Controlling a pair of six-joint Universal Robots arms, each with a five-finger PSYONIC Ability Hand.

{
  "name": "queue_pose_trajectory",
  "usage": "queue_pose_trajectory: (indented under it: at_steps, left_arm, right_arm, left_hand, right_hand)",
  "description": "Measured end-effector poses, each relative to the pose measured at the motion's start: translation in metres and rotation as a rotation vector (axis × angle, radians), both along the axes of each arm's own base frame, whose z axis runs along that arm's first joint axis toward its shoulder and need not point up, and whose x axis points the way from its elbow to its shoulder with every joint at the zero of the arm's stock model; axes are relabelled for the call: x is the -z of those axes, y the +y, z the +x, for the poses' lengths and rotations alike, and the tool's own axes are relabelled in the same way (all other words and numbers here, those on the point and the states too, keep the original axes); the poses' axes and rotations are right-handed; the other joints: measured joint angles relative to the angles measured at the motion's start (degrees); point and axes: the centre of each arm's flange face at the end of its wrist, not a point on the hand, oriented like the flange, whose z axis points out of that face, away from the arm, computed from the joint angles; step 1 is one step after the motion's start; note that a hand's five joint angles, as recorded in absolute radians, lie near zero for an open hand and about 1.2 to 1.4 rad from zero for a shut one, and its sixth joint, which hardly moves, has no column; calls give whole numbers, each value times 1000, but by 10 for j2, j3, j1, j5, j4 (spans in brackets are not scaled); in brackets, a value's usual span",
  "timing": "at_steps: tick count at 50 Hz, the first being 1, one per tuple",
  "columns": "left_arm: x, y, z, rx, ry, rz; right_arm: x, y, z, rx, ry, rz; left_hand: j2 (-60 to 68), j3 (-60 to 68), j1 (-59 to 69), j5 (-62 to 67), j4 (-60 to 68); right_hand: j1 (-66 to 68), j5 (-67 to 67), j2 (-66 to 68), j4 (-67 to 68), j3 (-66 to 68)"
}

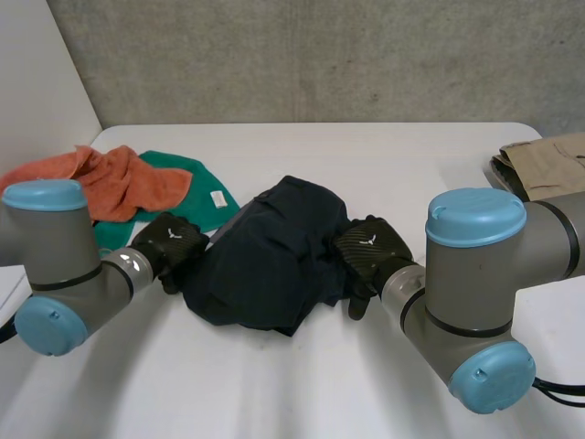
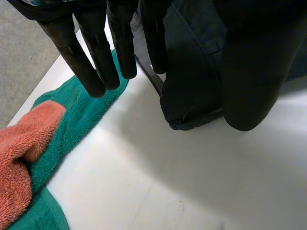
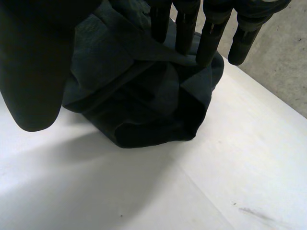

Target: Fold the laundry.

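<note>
A dark navy garment (image 1: 270, 261) lies crumpled in a heap in the middle of the white table (image 1: 384, 155). My left hand (image 1: 169, 245) rests at its left edge, and my right hand (image 1: 370, 251) at its right edge. In the left wrist view the left hand (image 2: 91, 57) has straight fingers reaching over a green towel's edge, with the garment (image 2: 192, 81) lying between fingers and thumb, ungripped. In the right wrist view the right hand (image 3: 211, 33) is open, its straight fingertips touching the top of the garment (image 3: 144, 110), the thumb held apart.
A green towel (image 1: 196, 187) and an orange towel (image 1: 101, 178) lie at the back left, overlapping; the left wrist view shows the green towel (image 2: 72, 124) and the orange towel (image 2: 19, 153) beside my fingers. A khaki garment (image 1: 548, 163) sits at the right edge.
</note>
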Motion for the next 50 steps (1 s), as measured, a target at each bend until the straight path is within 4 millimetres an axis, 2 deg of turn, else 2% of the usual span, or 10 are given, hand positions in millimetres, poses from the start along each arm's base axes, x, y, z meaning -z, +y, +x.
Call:
queue_pose_trajectory:
  at_steps: [8,12,15,21,26,29,36,40,45,50]
  left_arm:
    - [8,-6,-7,1,-15,-24]
    - [-13,-15,-12,-24,8,-106]
    - [-47,-25,-19,-51,68,-214]
    - [-174,-37,-42,-94,334,-532]
    - [-271,-13,-64,-62,580,-699]
    - [-291,8,-85,13,673,-681]
    - [-241,47,-143,231,715,-408]
    - [-168,76,-176,373,669,-151]
    - [-104,102,-189,466,590,38]
    - [-98,103,-177,422,530,19]
  right_arm:
    - [-7,-2,0,2,-10,-26]
    - [-14,-5,-2,7,-20,-52]
    - [-20,-8,-4,13,-27,-71]
    - [-34,-22,-15,58,-44,-110]
    - [-44,-40,-32,126,-62,-130]
    - [-48,-51,-44,168,-72,-136]
    - [-54,-76,-72,269,-87,-144]
    - [-55,-90,-88,321,-88,-152]
    - [-55,-99,-97,342,-85,-152]
    - [-52,-97,-95,285,-65,-139]
  left_hand:
    - [313,304,265,278,304]
    - [393,387,349,364,391]
    - [393,389,349,364,392]
    - [393,389,350,364,393]
    - [393,389,351,364,393]
    - [393,390,352,364,393]
    - [395,391,353,364,393]
    - [98,100,67,93,96]
    - [-157,-158,-171,-163,-163]
    - [-169,-166,-171,-165,-173]
  right_hand:
    - [0,0,0,0,0]
    - [0,0,0,0,0]
    - [0,0,0,0,0]
    - [0,0,0,0,0]
    - [0,0,0,0,0]
    - [0,0,0,0,0]
    - [0,-1,0,0,0]
    - [0,0,0,0,0]
    - [0,0,0,0,0]
    - [0,0,0,0,0]
